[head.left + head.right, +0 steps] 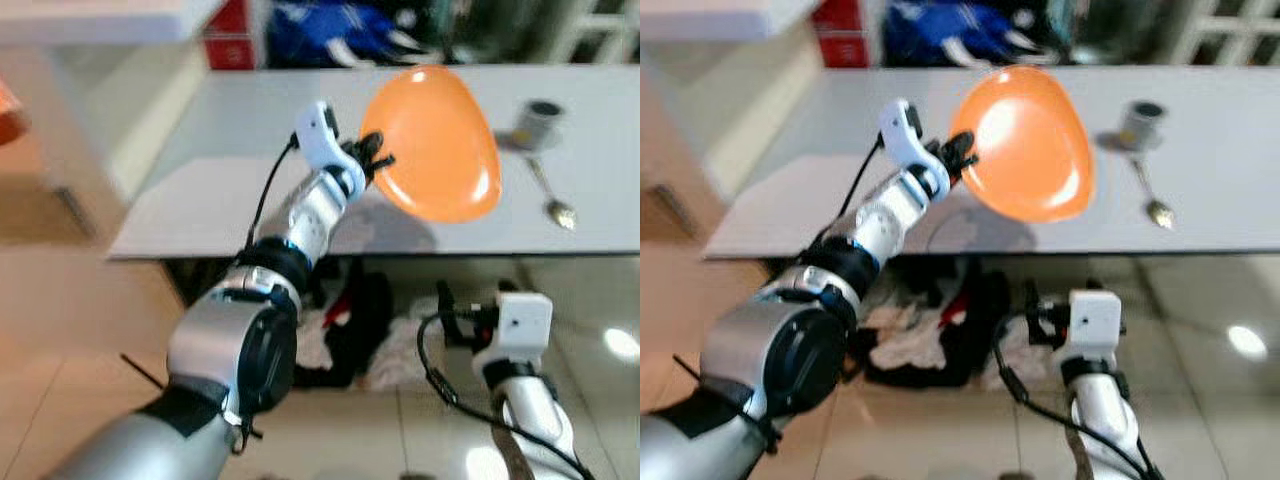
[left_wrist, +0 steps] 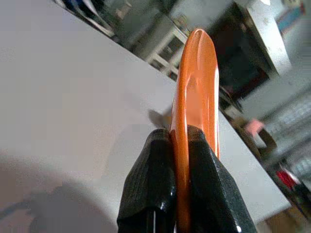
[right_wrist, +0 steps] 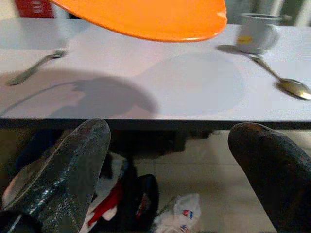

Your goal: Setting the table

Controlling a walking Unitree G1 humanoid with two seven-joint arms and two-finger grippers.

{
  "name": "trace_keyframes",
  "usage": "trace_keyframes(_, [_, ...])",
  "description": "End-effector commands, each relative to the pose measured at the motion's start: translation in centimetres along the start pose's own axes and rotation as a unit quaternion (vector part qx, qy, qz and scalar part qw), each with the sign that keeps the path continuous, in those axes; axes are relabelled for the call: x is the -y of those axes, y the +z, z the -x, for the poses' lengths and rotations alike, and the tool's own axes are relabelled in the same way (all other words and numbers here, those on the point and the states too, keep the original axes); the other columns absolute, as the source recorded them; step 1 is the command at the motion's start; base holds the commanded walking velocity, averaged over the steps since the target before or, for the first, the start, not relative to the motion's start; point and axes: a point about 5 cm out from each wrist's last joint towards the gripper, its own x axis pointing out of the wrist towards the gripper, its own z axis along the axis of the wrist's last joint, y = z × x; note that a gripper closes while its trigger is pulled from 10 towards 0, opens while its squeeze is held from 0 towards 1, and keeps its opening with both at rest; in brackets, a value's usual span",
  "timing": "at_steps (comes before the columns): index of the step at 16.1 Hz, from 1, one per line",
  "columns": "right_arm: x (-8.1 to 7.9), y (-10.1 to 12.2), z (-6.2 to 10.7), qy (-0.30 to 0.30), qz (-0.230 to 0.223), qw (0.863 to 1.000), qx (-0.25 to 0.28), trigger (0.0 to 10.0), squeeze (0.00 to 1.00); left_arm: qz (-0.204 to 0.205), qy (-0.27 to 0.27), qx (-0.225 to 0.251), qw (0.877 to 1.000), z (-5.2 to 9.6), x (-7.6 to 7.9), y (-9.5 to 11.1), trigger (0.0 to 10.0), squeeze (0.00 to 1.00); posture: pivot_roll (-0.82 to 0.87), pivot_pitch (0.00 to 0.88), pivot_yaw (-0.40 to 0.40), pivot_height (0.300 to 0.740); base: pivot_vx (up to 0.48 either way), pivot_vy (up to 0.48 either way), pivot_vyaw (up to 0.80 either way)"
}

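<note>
Fork, grey metal point(image 3: 34, 68), lies on the white rectangular tabletop point(image 1: 200, 200) at the far left in the R wrist view, well apart from the rest.

L gripper point(image 1: 375, 160), on the silver arm reaching up from abt 7 o'clock, is clamped on the rim of the round glossy orange plate point(image 1: 435, 140). L wrist view: both black fingers point(image 2: 150, 189) pinch the plate edge-on, no gap. Plate hangs above the table, tilted, not touching; its shadow falls on the tabletop below.

At 3 o'clock of the plate: grey metal mug point(image 1: 540, 122), upright on the table, near the far edge. Just at 6 o'clock of the mug, a silver metal spoon point(image 1: 552, 195), bowl toward the near edge.

R gripper point(image 3: 170, 170) sits at about tabletop height, just off the near edge, at abt 5 o'clock of the plate, fingers spread wide, holding nothing. Under the table: dark and white clutter on the tiled floor point(image 1: 50, 330), w/ a red bit.
</note>
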Motion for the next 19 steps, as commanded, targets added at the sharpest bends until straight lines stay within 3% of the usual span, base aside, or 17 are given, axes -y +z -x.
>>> trace_keyframes(1, [0.15,0.29,0.04,-0.003,0.003,1.0,0.005,10.0,0.0,0.002,-0.066,-0.009,0.998,-0.97,4.22,-1.29,0.0,0.0,-0.28,0.0,0.081,0.727,0.48,0.0,0.0])
trace_keyframes(19, [0.25,0.32,0.25,-0.006,0.003,1.0,0.006,10.0,0.0,0.006,-0.073,-0.017,0.997,-0.98,4.51,-1.75,0.0,0.0,-0.28,0.003,0.082,0.727,0.48,0.0,0.0])
